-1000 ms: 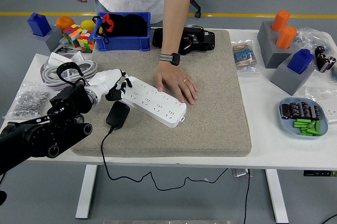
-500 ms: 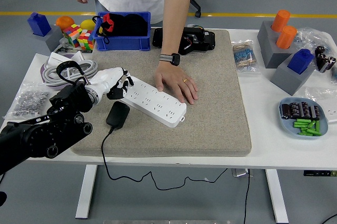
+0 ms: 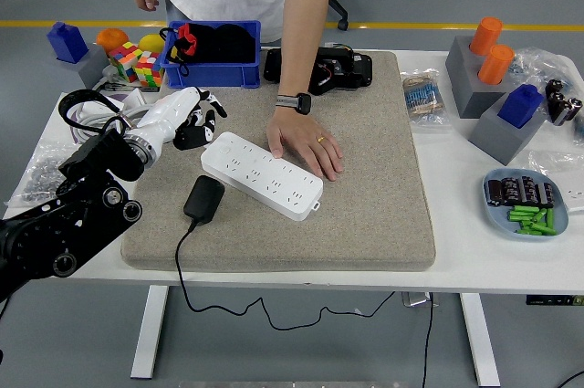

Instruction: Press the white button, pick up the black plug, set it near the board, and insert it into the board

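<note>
One robot arm was in view, the left, entering from the lower left corner with most of its black forearm cut off by the picture's edge. Taking the white power strip (image 3: 262, 176) as landmark: the black plug (image 3: 204, 198) lay flat on the grey mat (image 3: 365, 187) just in front of the strip's left end, near it but not touching, and its cord ran down over the table's near edge. The left hand (image 3: 182, 114) hovered beyond and to the left of the strip's left end, its black fingers (image 3: 193, 107) loosely curled and holding nothing; the plug sat well apart from them, on the strip's near side. Whether the fingertips touched the mat could not be told, and the strip's white button was too small to pick out. At the strip's far right side a person's hand (image 3: 306, 143) lay flat on the mat, its fingers touching the strip's edge. Farther back stood a blue bin (image 3: 212, 73). The person's head was cut off at the top.
</note>
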Available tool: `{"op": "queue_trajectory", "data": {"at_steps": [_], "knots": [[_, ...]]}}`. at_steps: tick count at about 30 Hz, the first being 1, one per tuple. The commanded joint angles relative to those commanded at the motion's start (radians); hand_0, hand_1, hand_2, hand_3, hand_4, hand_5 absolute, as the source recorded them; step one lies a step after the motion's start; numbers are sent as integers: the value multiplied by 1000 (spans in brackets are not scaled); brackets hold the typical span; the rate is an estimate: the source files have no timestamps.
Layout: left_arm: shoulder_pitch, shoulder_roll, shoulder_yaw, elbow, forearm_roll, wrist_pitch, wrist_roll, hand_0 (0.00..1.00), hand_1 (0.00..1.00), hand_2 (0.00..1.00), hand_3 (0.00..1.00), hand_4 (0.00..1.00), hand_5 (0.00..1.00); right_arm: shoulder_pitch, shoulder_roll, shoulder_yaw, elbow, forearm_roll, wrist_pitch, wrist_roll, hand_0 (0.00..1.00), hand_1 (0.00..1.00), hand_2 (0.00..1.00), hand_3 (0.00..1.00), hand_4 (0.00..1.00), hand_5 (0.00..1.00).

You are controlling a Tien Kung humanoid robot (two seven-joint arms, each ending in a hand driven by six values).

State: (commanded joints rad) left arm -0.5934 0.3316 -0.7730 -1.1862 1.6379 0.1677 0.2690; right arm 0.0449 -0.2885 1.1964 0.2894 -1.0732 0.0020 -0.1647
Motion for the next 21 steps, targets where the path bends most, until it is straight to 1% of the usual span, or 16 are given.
{"op": "queue_trajectory", "data": {"at_steps": [2,5,6,11,12,14,17,18,19,21], "knots": [[42,5,-42,-42,3,-7,5,276,415,486,670,704,2,0,0,1,0,-1,0,0,635,639,622,605,677,462],[106,14,-93,-101,4,-6,-1,276,415,486,670,704,2,0,0,1,1,-2,0,0,635,639,622,605,677,462],[121,17,-103,-116,6,-4,-3,453,682,666,751,808,11,1,0,2,1,-2,0,0,635,638,622,604,677,462],[195,30,-142,-180,30,-7,6,453,682,666,751,808,11,4,0,6,3,-3,-1,1,635,638,622,604,677,462],[211,32,-149,-191,39,-9,12,730,833,814,819,958,287,5,0,7,3,-3,-1,1,635,639,622,605,677,462],[238,30,-162,-205,53,-13,20,730,833,814,819,958,287,6,0,6,3,-3,-1,1,635,639,622,605,677,462],[288,16,-189,-220,79,-17,32,730,833,814,819,958,287,6,-1,4,4,-2,-2,2,635,639,622,605,677,462],[305,10,-194,-224,92,-17,39,790,870,856,855,983,336,5,0,4,3,-2,-1,1,635,639,622,604,677,462],[319,5,-196,-227,103,-16,47,790,870,856,855,983,336,4,0,3,3,-3,-1,1,635,639,622,604,677,462],[331,2,-195,-230,110,-13,52,790,870,856,855,983,336,3,0,2,2,-3,-1,1,635,639,622,604,677,462]]}}
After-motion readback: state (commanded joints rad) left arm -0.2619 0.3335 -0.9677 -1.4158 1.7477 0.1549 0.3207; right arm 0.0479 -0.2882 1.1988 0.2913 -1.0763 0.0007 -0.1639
